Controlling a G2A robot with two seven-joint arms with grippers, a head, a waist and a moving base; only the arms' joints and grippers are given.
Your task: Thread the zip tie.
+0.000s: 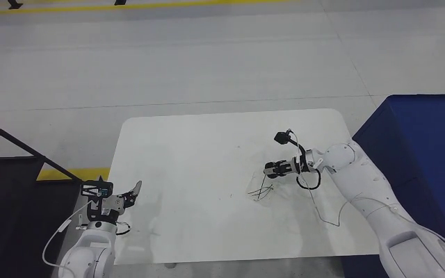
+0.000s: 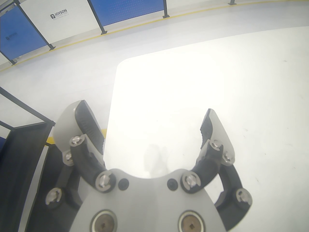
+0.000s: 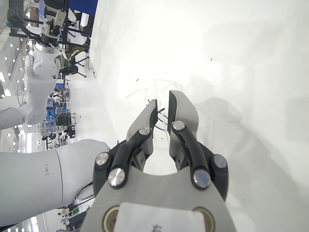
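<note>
The zip tie (image 1: pixel 260 189) lies right of centre on the counter (image 1: pixel 181 153), trailing lower-left from the right end effector (image 1: pixel 267 170), which is narrowly parted and nearer. The left end effector (image 1: pixel 133 193) is released at lower left.

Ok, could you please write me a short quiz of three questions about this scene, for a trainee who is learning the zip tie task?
1. True or false: the left hand is open and holds nothing.
2. Choose one: the thin dark zip tie lies on the white table closest to: A) the right hand; B) the left hand; C) the table's far left corner.
3. Fill in the gap: the left hand hovers at the table's ___ edge, far from the zip tie.

Key: 1 true; 2 A; 3 left.
</note>
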